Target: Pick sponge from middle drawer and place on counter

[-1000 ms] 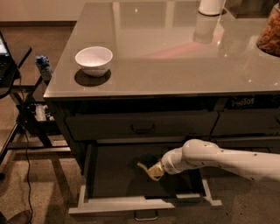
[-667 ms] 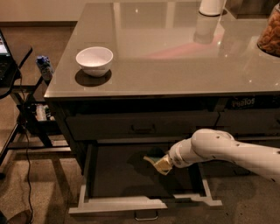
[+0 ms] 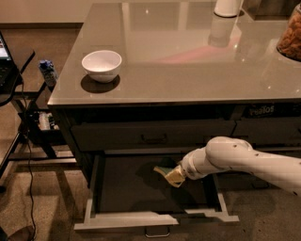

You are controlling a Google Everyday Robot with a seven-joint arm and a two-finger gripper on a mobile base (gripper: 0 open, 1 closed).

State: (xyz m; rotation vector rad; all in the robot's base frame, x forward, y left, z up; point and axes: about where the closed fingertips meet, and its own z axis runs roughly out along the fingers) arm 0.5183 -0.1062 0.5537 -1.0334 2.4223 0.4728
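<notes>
The middle drawer [image 3: 141,220] is pulled open below the counter [image 3: 188,70], its pale front panel and small metal handle toward me, its inside dark. My white arm reaches in from the right. My gripper [image 3: 170,173] is over the drawer's middle, lifted above its floor, and is shut on the sponge [image 3: 168,170]. The sponge shows a dark green face on top and a pale yellow layer below, tilted. The fingers are mostly hidden behind the sponge and wrist.
A white bowl [image 3: 101,65] sits on the counter's left front. A white cylinder [image 3: 227,7] stands at the back and a jar [image 3: 290,35] at the right edge. A dark-fronted drawer [image 3: 153,135] is shut above. A black side table [image 3: 14,70] with cables stands at left.
My gripper has risen and moved up and right with the sponge in it, away from the drawer floor. The bowl and drawer have not moved.
</notes>
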